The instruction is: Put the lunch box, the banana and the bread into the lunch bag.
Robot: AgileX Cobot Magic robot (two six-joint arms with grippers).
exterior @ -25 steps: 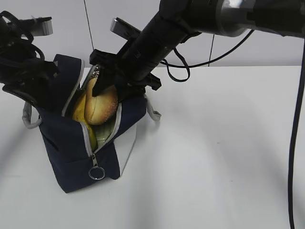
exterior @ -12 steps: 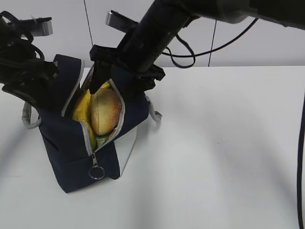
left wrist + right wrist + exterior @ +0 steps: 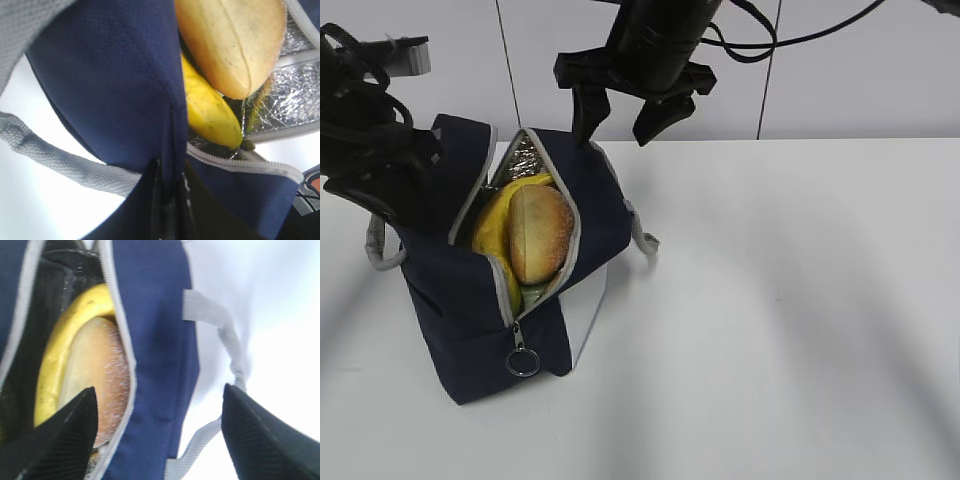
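Now, right gripper (image 3: pixel 620 122): jaws apart, empty, above the lunch bag (image 3: pixel 470 320).
Left gripper (image 3: pixel 167 210): clamped on the bag's left wall.
Bread (image 3: pixel 540 233): in the open bag, atop the banana (image 3: pixel 497 222).
Lunch box (image 3: pixel 532 293): pale green, barely visible beneath.

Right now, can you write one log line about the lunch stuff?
golden-brown oval bread and yellow banana: inside navy fabric lunch bag | right gripper: open, above | left gripper: pinching bag edge

A lab-like test bench: a bare smooth white tabletop (image 3: pixel 800 330), plain white panelled wall (image 3: pixel 860 80) at twelve o'clock, loose black cables (image 3: pixel 760 40).
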